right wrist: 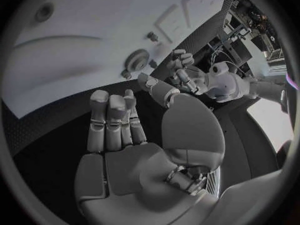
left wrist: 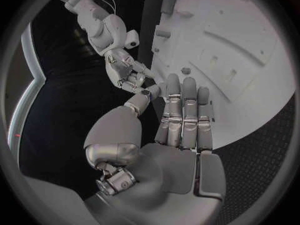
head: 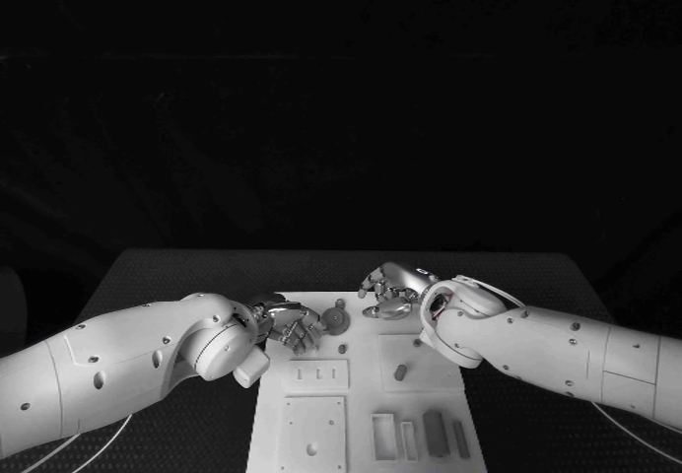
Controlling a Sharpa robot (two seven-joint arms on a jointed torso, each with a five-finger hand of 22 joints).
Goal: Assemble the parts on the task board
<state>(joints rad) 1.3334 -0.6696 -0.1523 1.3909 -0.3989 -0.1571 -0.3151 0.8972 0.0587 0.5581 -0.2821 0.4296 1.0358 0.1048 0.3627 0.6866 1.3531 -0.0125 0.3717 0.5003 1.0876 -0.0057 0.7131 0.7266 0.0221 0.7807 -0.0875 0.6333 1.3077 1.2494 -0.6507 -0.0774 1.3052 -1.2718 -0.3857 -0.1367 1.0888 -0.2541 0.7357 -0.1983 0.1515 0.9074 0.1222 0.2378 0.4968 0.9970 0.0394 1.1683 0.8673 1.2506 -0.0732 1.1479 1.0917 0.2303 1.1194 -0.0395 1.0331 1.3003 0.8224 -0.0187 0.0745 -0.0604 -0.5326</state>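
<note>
Near edge of the task board (head: 306, 414): a row of grey parts (head: 434, 434), upright slabs and a frame, sitting at its right near corner. A flat panel with several holes lies to their left. Above that, a small panel with slots (head: 321, 373), and to its right a short peg (head: 401, 371) standing in the board.

Mid-board: my left hand (head: 289, 325) hangs over the board's left edge, palm down toward the board, fingers close together. The left wrist view shows the fingers (left wrist: 184, 116) straight and side by side, nothing between them and the thumb; the hand is empty and unclenched.

Just beside it, toward the board's centre, a round disc part (head: 335, 318) lies flat on the board. The right wrist view shows it too (right wrist: 136, 60), ringed, close to the board's edge.

Far end: my right hand (head: 394, 288) hovers over the board's far right area, fingers curled downward. In its own wrist view the fingers (right wrist: 112, 120) stand together, slightly bent, thumb apart, with nothing held. The two hands are near each other but apart.
</note>
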